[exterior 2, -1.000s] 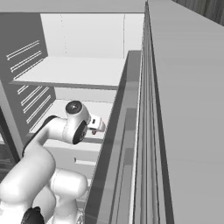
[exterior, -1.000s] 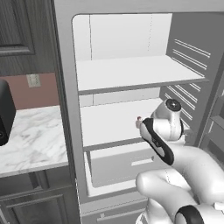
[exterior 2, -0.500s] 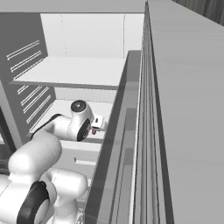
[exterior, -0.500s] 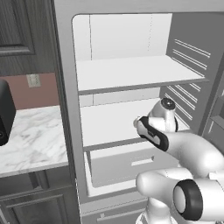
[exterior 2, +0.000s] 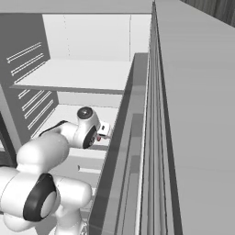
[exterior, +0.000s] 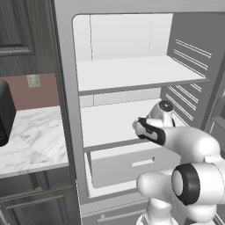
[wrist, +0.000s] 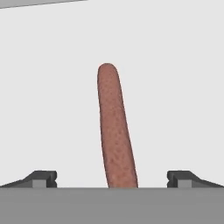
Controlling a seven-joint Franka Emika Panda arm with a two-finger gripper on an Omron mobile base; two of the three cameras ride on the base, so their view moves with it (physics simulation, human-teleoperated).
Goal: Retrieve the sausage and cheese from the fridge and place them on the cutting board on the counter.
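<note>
Hand view: sausage [wrist: 114, 131] between open tool [wrist: 112, 178] tips

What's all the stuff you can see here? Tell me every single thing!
fridge: one, grey outside, white inside, door open, ahead of the base
shelves: two, white, inside the fridge
drawer: one, white, under the lower shelf
sausage: one, reddish-brown, lying on a white surface, between the fingertips in the hand view
marble top: one, white with grey veins, left of the fridge
black appliance: one, at the marble top's left edge
outlet: one, on the reddish wall
gripper: one, dark fingers, open, astride the sausage
</note>
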